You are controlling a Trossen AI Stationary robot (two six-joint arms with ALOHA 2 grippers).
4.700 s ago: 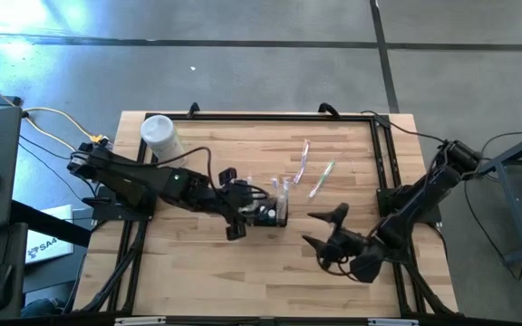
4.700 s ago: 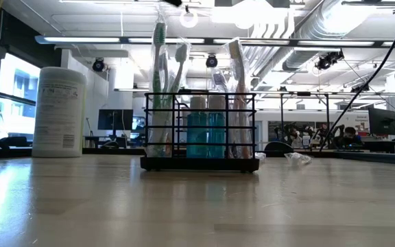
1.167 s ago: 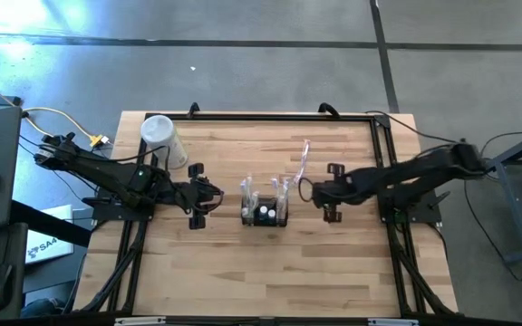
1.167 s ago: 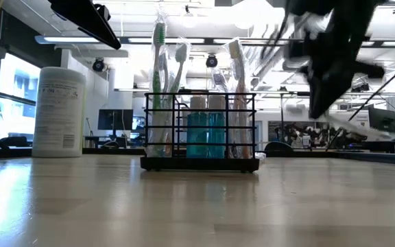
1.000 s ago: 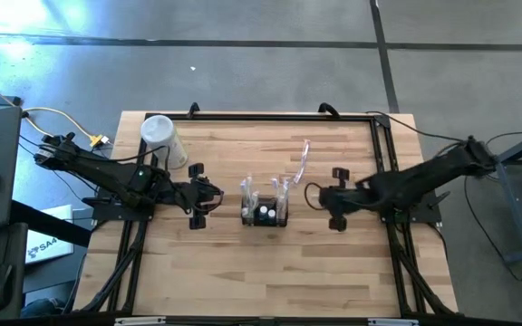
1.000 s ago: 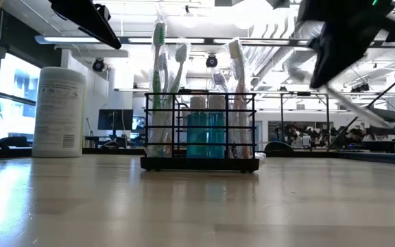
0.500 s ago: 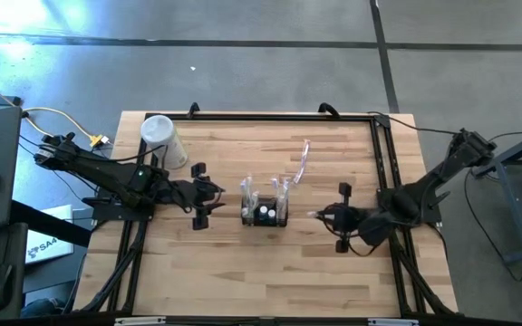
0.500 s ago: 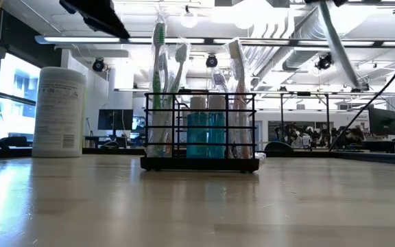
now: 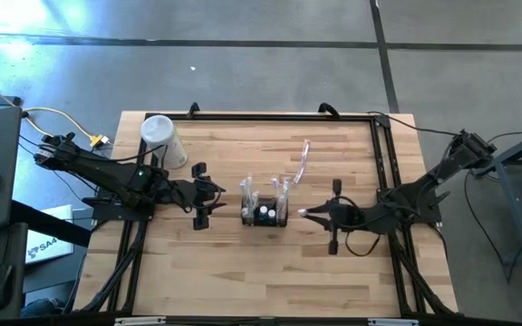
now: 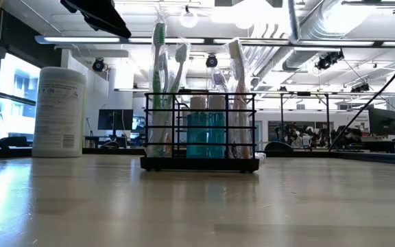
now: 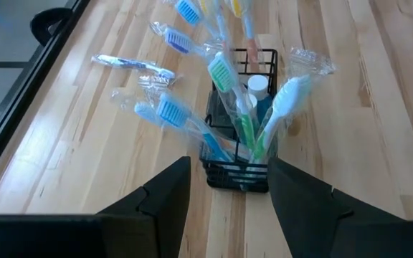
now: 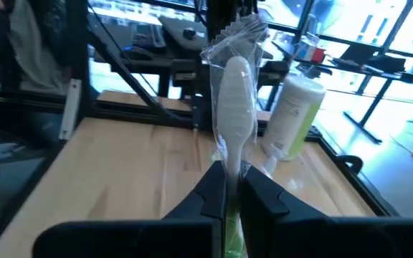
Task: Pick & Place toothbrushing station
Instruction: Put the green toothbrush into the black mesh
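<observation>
Caddy (image 9: 265, 206) at worktop (image 9: 243, 272) centre, toothbrushes (image 10: 163, 62) upright in it. Canister (image 9: 161, 138) at back-left corner. One loose wrapped brush (image 9: 301, 161) behind caddy, to its right. L gripper (image 9: 208, 196) left of caddy, R gripper (image 9: 308, 214) right.

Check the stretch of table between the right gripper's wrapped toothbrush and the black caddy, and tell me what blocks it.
Nothing visible blocks it. The right gripper, shut on a plastic-wrapped white-headed toothbrush, sits right of the black wire-mesh caddy, with only bare wooden table between. One loose wrapped toothbrush lies farther back, off that line. The left gripper waits open on the caddy's other side.
</observation>
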